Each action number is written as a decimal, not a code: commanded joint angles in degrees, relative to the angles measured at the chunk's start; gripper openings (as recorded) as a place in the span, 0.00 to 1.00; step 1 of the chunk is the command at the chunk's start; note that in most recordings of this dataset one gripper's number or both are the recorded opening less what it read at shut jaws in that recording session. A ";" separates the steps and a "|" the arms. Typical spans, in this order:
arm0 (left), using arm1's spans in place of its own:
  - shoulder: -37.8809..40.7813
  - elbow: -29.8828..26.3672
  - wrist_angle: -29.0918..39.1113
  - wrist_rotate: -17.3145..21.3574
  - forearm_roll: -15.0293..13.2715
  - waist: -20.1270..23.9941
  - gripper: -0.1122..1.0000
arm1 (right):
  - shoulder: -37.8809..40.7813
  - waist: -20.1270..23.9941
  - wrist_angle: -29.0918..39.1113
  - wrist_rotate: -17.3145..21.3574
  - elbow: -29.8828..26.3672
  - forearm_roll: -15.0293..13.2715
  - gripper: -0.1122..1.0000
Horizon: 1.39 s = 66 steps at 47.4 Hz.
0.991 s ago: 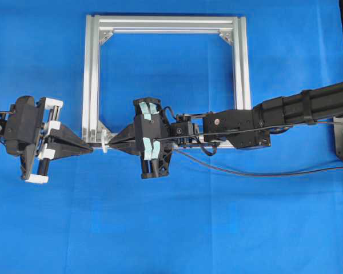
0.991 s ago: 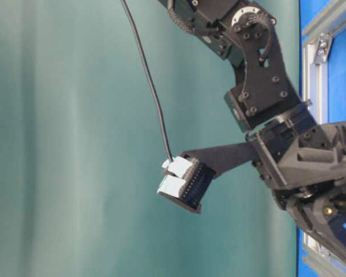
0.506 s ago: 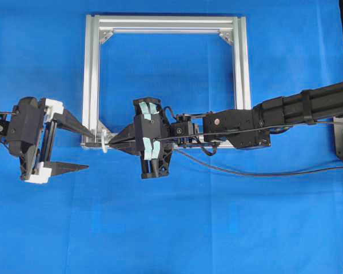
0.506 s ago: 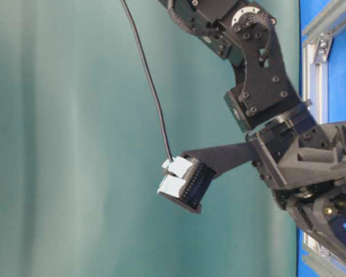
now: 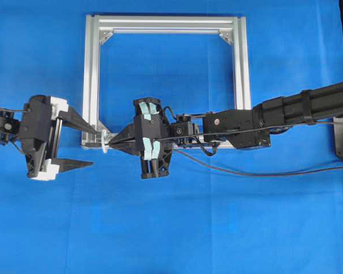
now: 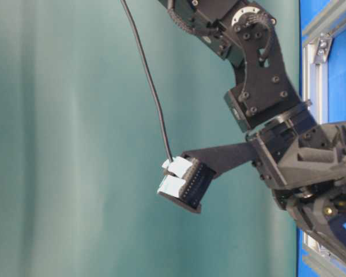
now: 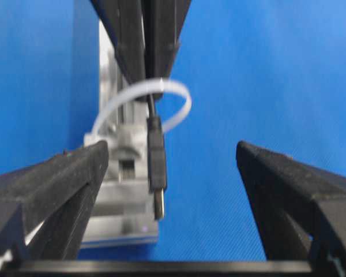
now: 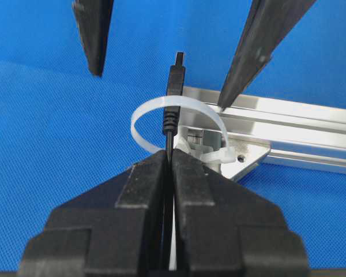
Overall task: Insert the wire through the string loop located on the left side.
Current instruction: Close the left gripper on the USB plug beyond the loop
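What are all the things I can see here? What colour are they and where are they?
wire: one, black, plug tip poked through the loop
loop: one, white, tied at the frame's lower left corner
frame: one, silver, square, lying on the cloth
cloth: one, blue, under everything
left pincer: one, black and white, open, beside the plug
right pincer: one, black, shut on the wire

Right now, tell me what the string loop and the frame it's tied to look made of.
String loop: thin translucent white plastic, apparently a cable tie; it holds a springy flat curve. Frame: silver brushed metal, probably extruded aluminium, with lengthwise grooves and bolted corner brackets.
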 commanded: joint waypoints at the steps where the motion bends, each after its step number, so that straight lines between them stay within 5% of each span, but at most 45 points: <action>1: 1.14 -1.05 -0.18 0.00 0.18 0.18 0.88 | -1.14 -0.18 -0.44 0.00 -1.05 -0.09 0.10; 53: 2.99 -1.85 -0.18 0.00 0.18 0.18 0.86 | -1.14 -0.18 -0.18 0.00 -1.05 0.00 0.10; 58: 2.81 -2.55 -0.18 0.00 0.18 0.18 0.75 | -1.14 -0.26 -0.09 0.00 -0.97 0.00 0.10; 66: 2.90 -4.13 -0.18 0.26 0.26 0.00 0.31 | -1.14 -0.26 -0.09 0.00 -0.88 0.00 0.10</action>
